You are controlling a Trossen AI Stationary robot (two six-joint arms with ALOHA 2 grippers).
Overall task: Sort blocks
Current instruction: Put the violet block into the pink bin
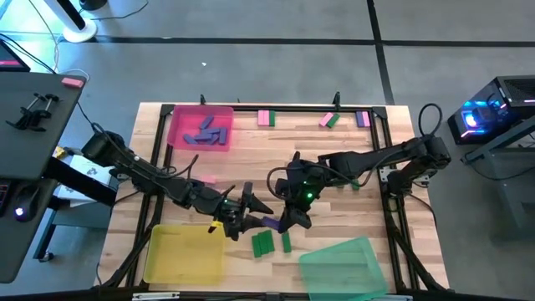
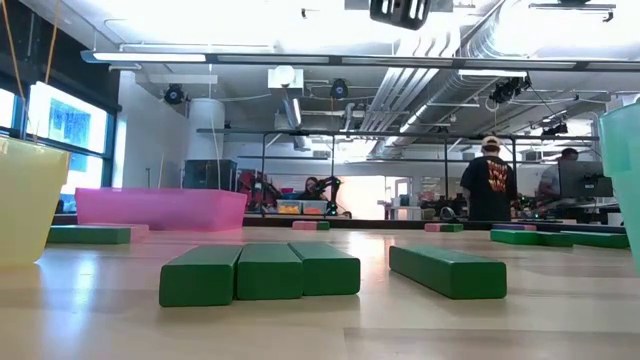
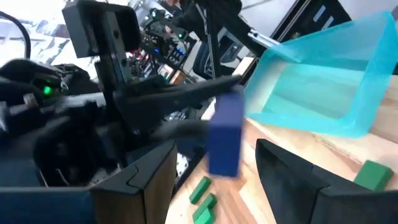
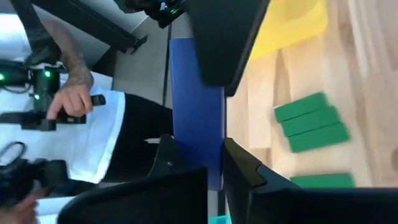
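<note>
Holding a purple-blue block between two pincers

Gripping the purple-blue block [image 4: 196, 106] firmly, the right pincer [image 1: 288, 222] is closed on it near the front of the wooden desk [image 1: 276, 155], above the boards. The left pincer [image 1: 244, 214] stands just beside it, with its fingers [image 3: 297, 180] spread apart, and the same block shows between them in the left wrist view, not touched by them as far as I can see.

On the desk near the two pincers lie three green blocks [image 1: 262, 243] side by side, touching each other, and one more green block [image 1: 286, 242] a little apart from them. At the front left is the yellow tray [image 1: 185, 253], and at the front right the green tray [image 1: 343, 266].

Farther back, at the left rear corner, the pink tray [image 1: 180, 130] holds several purple-blue blocks [image 1: 206, 132]. Along the rear edge lie two pink and green pairs [image 1: 329, 120] and a purple-blue and pink pair [image 1: 363, 119].

In the right wrist view a person's hand [image 4: 73, 102] holds a dark handle beside the desk. In the low view, people stand in the room behind.
</note>
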